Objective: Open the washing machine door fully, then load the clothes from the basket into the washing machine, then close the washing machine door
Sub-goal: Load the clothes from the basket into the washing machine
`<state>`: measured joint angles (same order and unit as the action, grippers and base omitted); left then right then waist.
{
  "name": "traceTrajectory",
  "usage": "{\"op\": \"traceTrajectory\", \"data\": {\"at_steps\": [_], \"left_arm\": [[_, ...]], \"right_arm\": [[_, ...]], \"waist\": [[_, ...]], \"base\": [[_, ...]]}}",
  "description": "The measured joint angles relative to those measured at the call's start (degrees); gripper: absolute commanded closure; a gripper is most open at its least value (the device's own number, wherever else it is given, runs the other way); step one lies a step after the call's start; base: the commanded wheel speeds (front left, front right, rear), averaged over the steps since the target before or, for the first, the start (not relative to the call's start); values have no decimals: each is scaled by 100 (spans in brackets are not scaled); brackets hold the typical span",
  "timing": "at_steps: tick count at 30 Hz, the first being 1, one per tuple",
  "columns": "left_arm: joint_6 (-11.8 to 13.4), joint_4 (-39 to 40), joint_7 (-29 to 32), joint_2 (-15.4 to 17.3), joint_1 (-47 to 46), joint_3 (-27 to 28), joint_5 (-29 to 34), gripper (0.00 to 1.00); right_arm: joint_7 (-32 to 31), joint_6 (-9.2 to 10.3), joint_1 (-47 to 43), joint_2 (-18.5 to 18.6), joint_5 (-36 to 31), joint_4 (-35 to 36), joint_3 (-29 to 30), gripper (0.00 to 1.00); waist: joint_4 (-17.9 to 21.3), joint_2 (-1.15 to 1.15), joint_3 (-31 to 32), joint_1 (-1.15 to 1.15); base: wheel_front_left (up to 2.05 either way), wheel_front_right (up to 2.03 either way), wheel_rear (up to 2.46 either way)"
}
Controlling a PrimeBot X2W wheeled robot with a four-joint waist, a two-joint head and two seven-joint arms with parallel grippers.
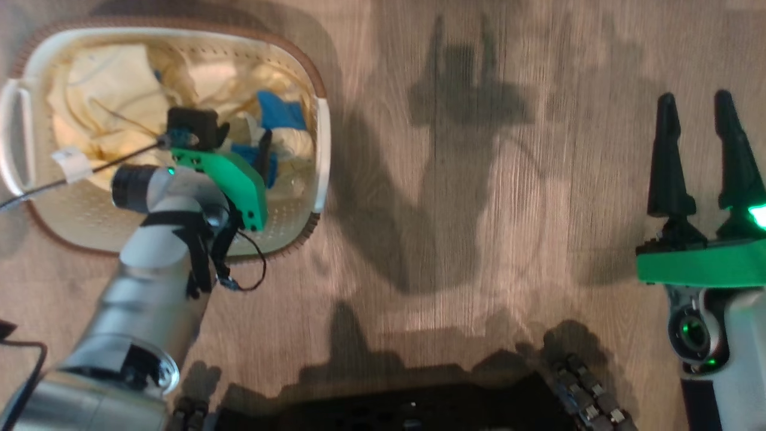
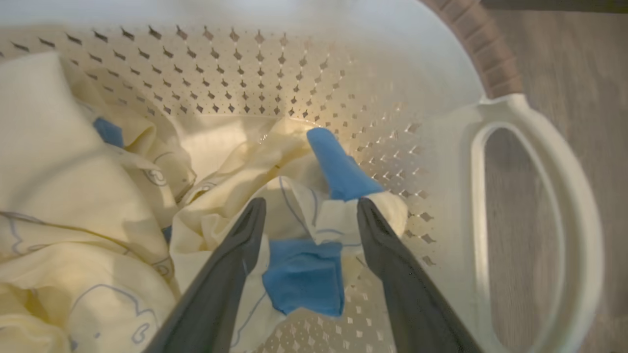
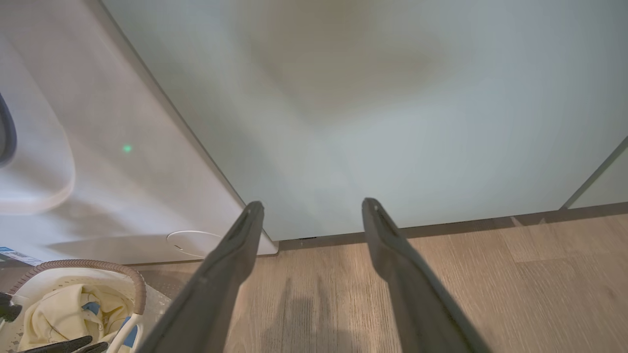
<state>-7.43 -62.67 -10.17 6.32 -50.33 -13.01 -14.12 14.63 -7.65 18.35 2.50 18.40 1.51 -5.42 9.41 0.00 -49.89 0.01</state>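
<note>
The cream-white basket (image 1: 321, 157) stands on the wood floor at the upper left of the head view. Pale yellow clothes (image 1: 108, 102) with blue patches lie in it. My left gripper (image 2: 311, 203) reaches down inside the basket (image 2: 245, 73). It is open, and its fingers straddle a fold of yellow cloth with a blue patch (image 2: 304, 274). My right gripper (image 1: 694, 99) hangs open and empty over bare floor at the far right. In the right wrist view the white washing machine (image 3: 98, 147) front rises behind the basket (image 3: 138, 289). The washing machine door just shows at the left edge of that view.
A pale green cabinet panel (image 3: 368, 98) stands beside the washer, down to the floor. My dark base (image 1: 389, 407) lies along the bottom edge of the head view. A thin black cable with a white tag (image 1: 72, 164) crosses the basket's left side.
</note>
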Motion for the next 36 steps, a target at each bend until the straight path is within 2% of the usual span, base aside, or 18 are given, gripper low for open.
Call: {"op": "traceTrajectory", "data": {"at_steps": [6, 12, 24, 25, 26, 27, 28, 36], "left_arm": [[-1, -283, 77, 97, -448, -181, -363, 0], [-2, -513, 289, 366, -803, -287, -644, 0], [12, -902, 416, 565, -1046, -203, -975, 0], [18, -921, 416, 565, -1059, -203, -975, 14], [18, -921, 416, 565, -1059, -203, -975, 38], [30, -947, 416, 564, -1078, -204, -975, 87], [45, -962, 415, 564, -1088, -207, -975, 100], [55, -1027, 234, 494, -1087, -378, -959, 100]], "right_arm": [[0, 0, 157, 2, 147, 19, -119, 0], [0, 0, 342, 3, 291, 11, -238, 0], [0, 0, 453, 3, 480, 9, -401, 0], [0, 0, 453, 3, 480, 9, -402, 0], [0, 0, 453, 3, 480, 9, -402, 0], [0, 0, 453, 3, 480, 9, -402, 0], [0, 0, 453, 3, 480, 9, -401, 0], [0, 0, 454, 3, 455, 9, -333, 0]], "waist": [[141, 0, -453, 0], [327, 0, -811, 0], [607, 0, -1085, -1], [609, 0, -1088, -1], [609, 0, -1088, -1], [608, 0, -1088, -1], [602, 0, -1087, -1], [444, 0, -1007, -1]], "base": [[0, 0, 0], [0, 0, 0], [0, 0, 0], [0, 0, 0], [0, 0, 0], [0, 0, 0], [0, 0, 0], [0, 0, 0]]}}
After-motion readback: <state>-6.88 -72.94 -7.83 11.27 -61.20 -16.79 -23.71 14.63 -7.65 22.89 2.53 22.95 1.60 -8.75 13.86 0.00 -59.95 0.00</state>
